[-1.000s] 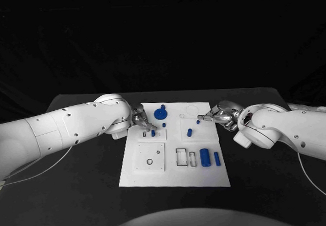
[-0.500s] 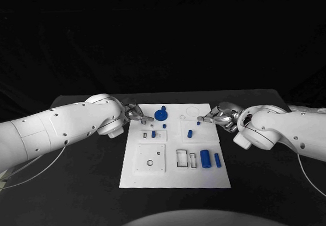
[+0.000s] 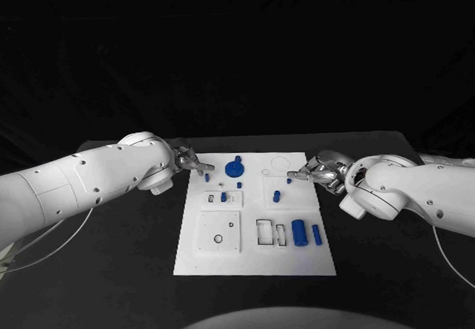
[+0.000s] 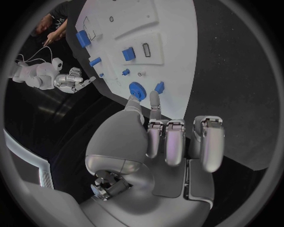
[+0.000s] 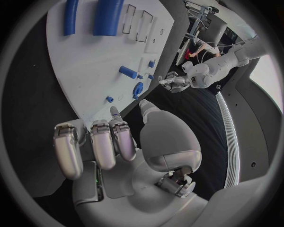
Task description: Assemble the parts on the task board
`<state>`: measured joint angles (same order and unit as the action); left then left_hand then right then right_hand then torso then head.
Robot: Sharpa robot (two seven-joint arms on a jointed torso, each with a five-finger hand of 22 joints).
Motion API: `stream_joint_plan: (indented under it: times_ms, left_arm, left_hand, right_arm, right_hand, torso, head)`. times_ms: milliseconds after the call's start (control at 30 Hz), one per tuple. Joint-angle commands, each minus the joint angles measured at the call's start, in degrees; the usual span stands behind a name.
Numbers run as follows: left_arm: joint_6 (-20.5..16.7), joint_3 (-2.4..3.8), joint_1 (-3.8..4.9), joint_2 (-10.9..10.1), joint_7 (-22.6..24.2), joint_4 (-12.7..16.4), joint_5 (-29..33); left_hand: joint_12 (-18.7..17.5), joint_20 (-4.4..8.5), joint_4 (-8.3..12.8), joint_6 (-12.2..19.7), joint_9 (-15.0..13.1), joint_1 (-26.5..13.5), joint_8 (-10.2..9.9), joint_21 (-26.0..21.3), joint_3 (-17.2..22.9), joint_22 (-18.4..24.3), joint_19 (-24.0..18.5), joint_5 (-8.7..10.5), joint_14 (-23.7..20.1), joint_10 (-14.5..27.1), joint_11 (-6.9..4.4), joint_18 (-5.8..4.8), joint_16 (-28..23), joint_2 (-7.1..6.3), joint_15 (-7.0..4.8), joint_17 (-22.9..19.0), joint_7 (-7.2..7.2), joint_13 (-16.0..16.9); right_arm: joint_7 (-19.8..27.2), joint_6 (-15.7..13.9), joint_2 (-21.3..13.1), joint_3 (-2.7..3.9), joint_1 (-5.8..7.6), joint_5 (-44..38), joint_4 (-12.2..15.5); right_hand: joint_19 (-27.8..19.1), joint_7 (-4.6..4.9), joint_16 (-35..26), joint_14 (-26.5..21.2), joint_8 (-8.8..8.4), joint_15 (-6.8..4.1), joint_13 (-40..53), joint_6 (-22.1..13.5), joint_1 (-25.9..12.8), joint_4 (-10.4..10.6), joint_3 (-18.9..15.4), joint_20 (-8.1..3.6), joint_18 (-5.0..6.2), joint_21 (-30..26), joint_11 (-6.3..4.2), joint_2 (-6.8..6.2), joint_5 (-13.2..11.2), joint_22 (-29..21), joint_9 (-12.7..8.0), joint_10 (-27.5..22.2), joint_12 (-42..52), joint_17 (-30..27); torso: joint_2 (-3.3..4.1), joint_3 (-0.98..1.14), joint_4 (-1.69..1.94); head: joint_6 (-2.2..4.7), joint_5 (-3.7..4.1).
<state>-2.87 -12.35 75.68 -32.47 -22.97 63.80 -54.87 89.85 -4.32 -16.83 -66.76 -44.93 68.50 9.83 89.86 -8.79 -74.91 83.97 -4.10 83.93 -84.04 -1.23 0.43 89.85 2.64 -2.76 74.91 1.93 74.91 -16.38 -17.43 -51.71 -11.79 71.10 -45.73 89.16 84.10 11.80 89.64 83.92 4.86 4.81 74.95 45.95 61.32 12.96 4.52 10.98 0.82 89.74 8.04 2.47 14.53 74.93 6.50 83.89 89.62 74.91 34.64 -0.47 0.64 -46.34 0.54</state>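
Both hands (image 3: 196,166) (image 3: 313,173) flank task board (image 3: 256,251)

I could make out no writing anywhere: no label, number, brand or sign was readable on the task board (image 3: 255,247), on its blue parts (image 3: 299,230), or on either white arm.
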Motion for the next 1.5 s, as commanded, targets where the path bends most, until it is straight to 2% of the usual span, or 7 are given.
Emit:
stream_joint_plan:
  times_ms: [33, 533, 700, 1500]
  left_arm:
    - [3.0, 0.04, 0.09, 0.8, -0.6, -1.4, -2.8]
    - [8.1, 0.00, -0.56, 5.5, -1.3, -8.9, -5.6]
    - [9.2, 0.00, -0.85, 6.4, -1.1, -10.4, -5.8]
    - [11.0, 0.00, -1.06, 7.6, 0.0, -11.4, -6.1]
  left_hand:
    - [0.1, -0.07, 0.0, -0.4, 0.1, -0.8, -0.3, 0.1, -0.5, -15.1, 6.0, -0.27, 6.1, -6.0, 0.07, -0.43, 0.1, 0.08, -0.18, 15.1, 0.00, 15.1]
    - [0.1, -0.03, 0.0, -0.4, 0.4, -1.5, -0.7, 0.1, -1.0, -15.1, 6.0, -0.17, 6.1, -6.0, 0.12, -0.43, 0.1, 0.22, -0.16, 15.1, 0.06, 15.1]
    - [0.1, -0.03, 0.1, -0.3, 0.4, -1.4, -0.7, 0.1, -1.0, -15.1, 6.0, -0.14, 6.1, -6.0, 0.12, -0.43, 0.1, 0.23, -0.15, 15.1, 0.06, 15.1]
    - [0.1, -0.04, 0.2, -0.4, 0.7, 0.0, -1.0, 0.1, -0.9, -15.1, 6.0, -0.17, 6.1, -6.0, 0.09, -0.43, 0.1, 0.31, -0.06, 15.1, 0.02, 15.1]
  right_arm:
    - [0.2, 0.7, 0.0, -0.01, -0.06, -0.2, 0.1]
    - [0.2, 0.7, 0.0, -0.01, -0.06, -0.2, 0.3]
    - [0.1, 0.8, 0.0, -0.01, -0.06, -0.2, 0.3]
    - [-0.1, 1.0, 0.3, -0.01, -0.06, -0.2, 0.1]
  right_hand:
    - [5.9, 0.64, 0.4, 6.1, 0.32, 0.40, 15.1, -0.4, -0.1, 0.0, -0.2, 0.29, -0.82, 0.3, 0.44, 0.59, 0.2, 15.1, 0.1, 6.1, 0.4, 15.1]
    - [5.9, 0.67, 0.4, 6.1, 0.38, 0.44, 15.1, -0.4, 0.0, 0.0, -0.2, 0.35, -0.82, 0.3, 0.48, 0.69, 0.2, 15.1, 0.1, 6.1, 0.4, 15.1]
    - [5.9, 0.67, 0.4, 6.1, 0.38, 0.44, 15.1, -0.4, 0.0, 0.0, -0.2, 0.35, -0.82, 0.3, 0.48, 0.69, 0.2, 15.1, 0.1, 6.1, 0.4, 15.1]
    - [5.9, 0.69, 0.4, 6.1, 0.40, 0.46, 15.1, -0.4, 0.0, 0.0, -0.3, 0.37, -0.82, 0.3, 0.49, 0.71, 0.2, 15.1, 0.1, 6.1, 0.4, 15.1]
  torso:
    - [0.03, 0.03, -0.03]
    - [0.02, 0.02, -0.03]
    - [0.04, 0.00, 0.01]
    - [0.01, 0.04, -0.03]
  head:
    - [-0.14, 0.03]
    - [0.02, 0.17]
    - [-0.17, 0.22]
    - [-0.45, 0.22]
